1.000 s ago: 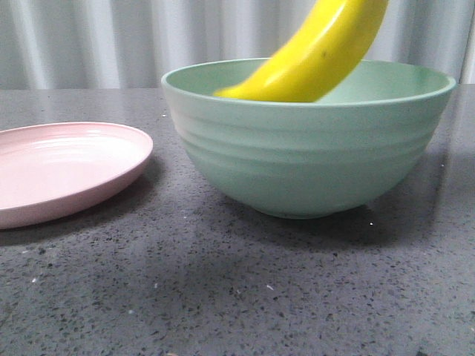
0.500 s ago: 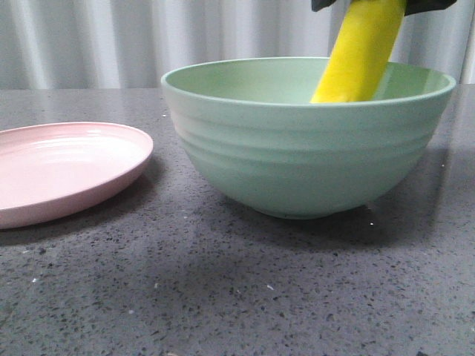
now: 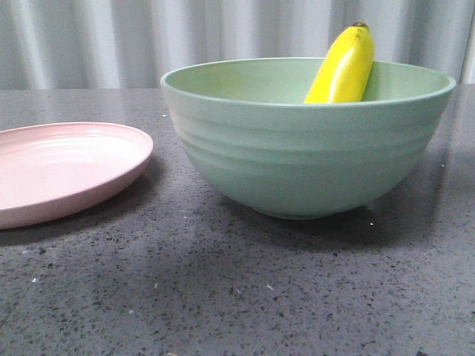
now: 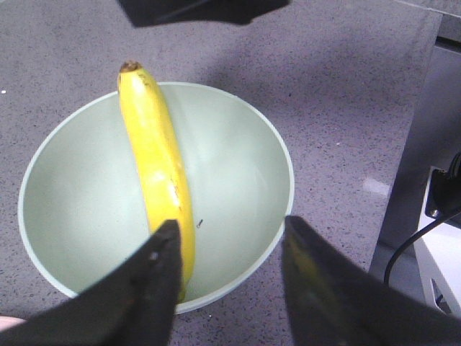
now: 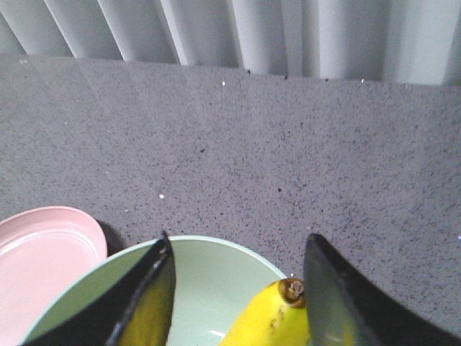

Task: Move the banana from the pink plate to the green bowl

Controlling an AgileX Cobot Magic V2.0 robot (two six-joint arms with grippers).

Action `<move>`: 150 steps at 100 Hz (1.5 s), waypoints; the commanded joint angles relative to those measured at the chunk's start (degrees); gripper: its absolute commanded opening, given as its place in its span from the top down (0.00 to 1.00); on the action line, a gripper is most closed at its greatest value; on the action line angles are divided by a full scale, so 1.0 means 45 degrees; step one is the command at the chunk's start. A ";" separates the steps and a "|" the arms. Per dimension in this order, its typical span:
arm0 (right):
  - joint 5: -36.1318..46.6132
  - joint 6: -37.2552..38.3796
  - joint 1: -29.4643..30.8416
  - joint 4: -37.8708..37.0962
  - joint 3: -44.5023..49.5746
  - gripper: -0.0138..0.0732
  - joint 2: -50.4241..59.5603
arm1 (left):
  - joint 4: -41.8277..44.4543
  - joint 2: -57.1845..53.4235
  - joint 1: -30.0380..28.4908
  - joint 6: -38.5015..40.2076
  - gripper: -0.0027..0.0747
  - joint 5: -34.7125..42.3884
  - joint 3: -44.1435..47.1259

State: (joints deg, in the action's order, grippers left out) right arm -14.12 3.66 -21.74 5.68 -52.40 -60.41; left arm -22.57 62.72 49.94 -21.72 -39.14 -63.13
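The yellow banana [image 3: 343, 68] rests free inside the green bowl [image 3: 304, 159], leaning on the far rim with its dark tip up. The pink plate [image 3: 67, 167] lies empty to the bowl's left. Neither gripper shows in the front view. In the left wrist view my left gripper [image 4: 230, 241] is open above the bowl [image 4: 238, 180], one finger over the banana [image 4: 160, 169], not holding it. In the right wrist view my right gripper [image 5: 238, 252] is open over the bowl [image 5: 216, 281], with the banana's tip [image 5: 292, 290] beside one finger. The plate [image 5: 43, 249] shows there too.
A pale pleated curtain [image 3: 223, 37] backs the dark speckled table [image 3: 223, 289]. In the left wrist view the table edge, a grey post [image 4: 418, 144] and white equipment with a black cable [image 4: 439, 267] lie beyond the bowl. A dark arm part [image 4: 202, 9] hangs over the bowl.
The banana swung from slanting over the bowl to upright in a dark gripper, then was let go. It now leans in the bowl and the gripper has left the front view.
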 commanded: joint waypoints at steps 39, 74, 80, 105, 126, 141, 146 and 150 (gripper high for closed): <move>-0.1521 -0.0143 0.0063 -0.0970 0.0494 0.91 0.3597 | -0.0231 -0.2188 -0.0013 0.0004 0.99 0.2058 0.0856; -0.0155 -0.0143 0.0063 -0.1152 0.3828 0.91 0.7524 | -0.0285 -0.6238 -0.0013 0.0004 0.99 0.4343 0.4719; 0.0393 -0.0143 0.0063 -0.1162 0.4450 0.91 0.8226 | -0.0285 -0.7133 -0.0013 0.0004 0.99 0.4615 0.5382; 0.2349 -0.0143 0.0063 -0.1162 0.7047 0.91 1.0896 | -0.0227 -1.0524 -0.0013 0.0004 0.99 0.5284 0.8010; 0.2097 -0.0143 0.0063 -0.1162 0.7832 0.91 1.1708 | -0.0226 -1.2301 -0.0013 0.0004 0.99 0.5261 0.9202; 0.2020 -0.0143 0.0063 -0.1162 0.7952 0.91 1.1708 | -0.0226 -1.2409 -0.0013 0.0004 0.99 0.5239 0.9641; 0.2020 -0.0143 0.0063 -0.1162 0.7952 0.91 1.1708 | -0.0226 -1.2409 -0.0013 0.0004 0.99 0.5239 0.9830; 0.2020 -0.0143 0.0063 -0.1162 0.7952 0.91 1.1708 | -0.0226 -1.2409 -0.0013 0.0004 0.99 0.5210 0.9932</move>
State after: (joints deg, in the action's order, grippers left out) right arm -9.59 3.36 -21.74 0.98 -15.22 -7.22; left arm -22.61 6.38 49.94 -21.72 -19.96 -17.91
